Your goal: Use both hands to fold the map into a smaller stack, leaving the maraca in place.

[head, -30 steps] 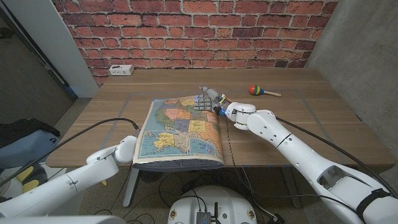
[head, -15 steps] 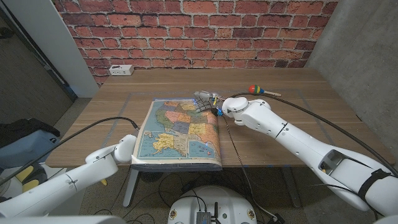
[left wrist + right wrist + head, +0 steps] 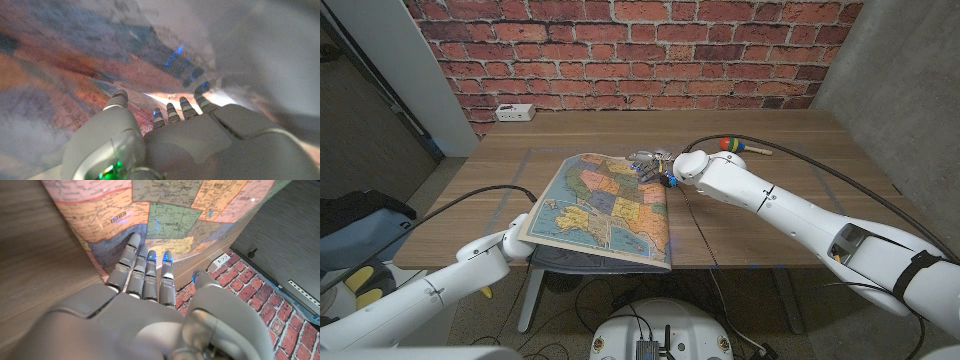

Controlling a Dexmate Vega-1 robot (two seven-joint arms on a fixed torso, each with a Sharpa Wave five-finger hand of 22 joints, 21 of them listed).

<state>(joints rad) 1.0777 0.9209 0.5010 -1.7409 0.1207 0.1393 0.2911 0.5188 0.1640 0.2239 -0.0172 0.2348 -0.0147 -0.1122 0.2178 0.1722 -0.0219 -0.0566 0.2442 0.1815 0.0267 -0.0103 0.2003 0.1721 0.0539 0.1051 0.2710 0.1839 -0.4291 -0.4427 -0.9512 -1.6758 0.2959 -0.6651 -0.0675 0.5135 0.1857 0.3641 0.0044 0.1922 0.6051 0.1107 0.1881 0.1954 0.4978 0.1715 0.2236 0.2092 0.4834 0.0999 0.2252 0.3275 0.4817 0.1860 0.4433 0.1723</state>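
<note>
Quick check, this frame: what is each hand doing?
Left hand: propping up the map's near edge.
Right hand: fingers on the map's far edge; grip cannot be told.

The left hand (image 3: pixel 520 238) is mostly hidden under the near left corner of the map (image 3: pixel 605 205) in the head view, and it props the sheet up without gripping it; in the left wrist view the map (image 3: pixel 75 65) is a close blur of colour and the fingertips (image 3: pixel 172 107) show in front of it. The right hand (image 3: pixel 655 163) is largely in plain view at the map's far edge. The maraca (image 3: pixel 740 146) sits partly behind the right arm and is too small for detail.
</note>
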